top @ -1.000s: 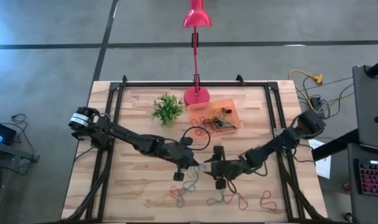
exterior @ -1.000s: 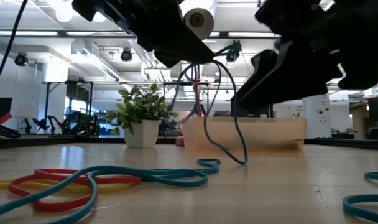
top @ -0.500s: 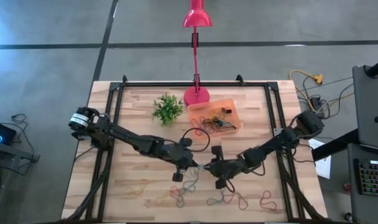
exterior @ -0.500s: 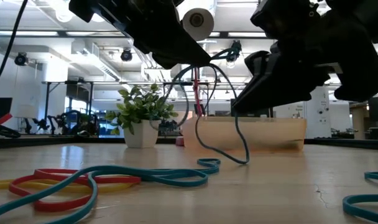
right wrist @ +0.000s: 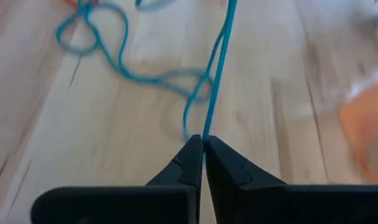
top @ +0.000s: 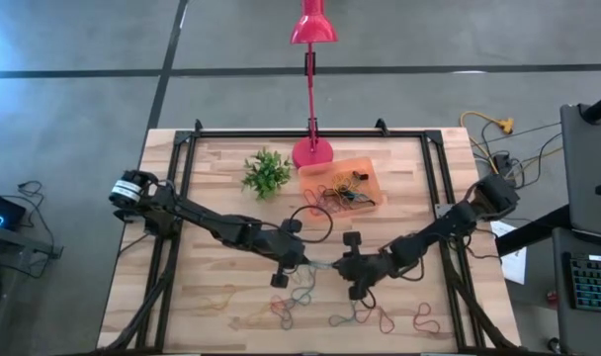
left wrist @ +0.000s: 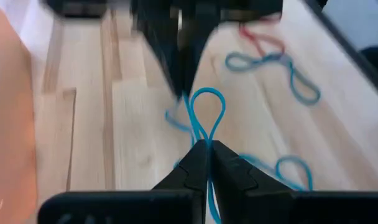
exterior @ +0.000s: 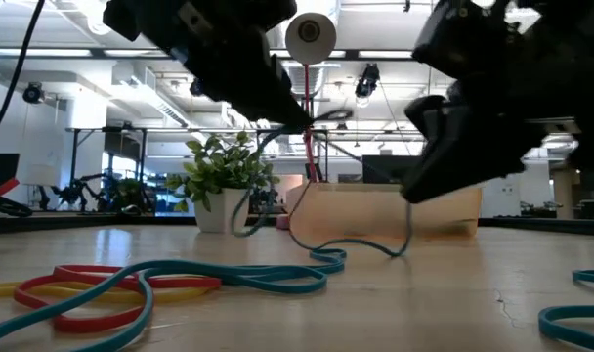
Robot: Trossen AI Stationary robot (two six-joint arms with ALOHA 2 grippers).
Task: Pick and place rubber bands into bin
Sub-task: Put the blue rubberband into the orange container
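Wooden table (top: 221,168), light planks, black frame rails along the sides. Back half: small green plant (top: 266,173) in a white pot, pink lamp base (top: 311,153) just right of it, orange bin (top: 342,185) touching the lamp base, bands inside it. Front half: loose rubber bands (top: 380,319) scattered along the front edge – teal, red, yellow, some overlapping (exterior: 131,284).

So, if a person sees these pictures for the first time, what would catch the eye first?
Probably the two dark arms meeting at the table's middle: the left gripper and the right gripper are both shut on the same teal rubber band, held between them above the wood. Next, the bright pink lamp at the far edge, with the orange bin of bands beside its base.
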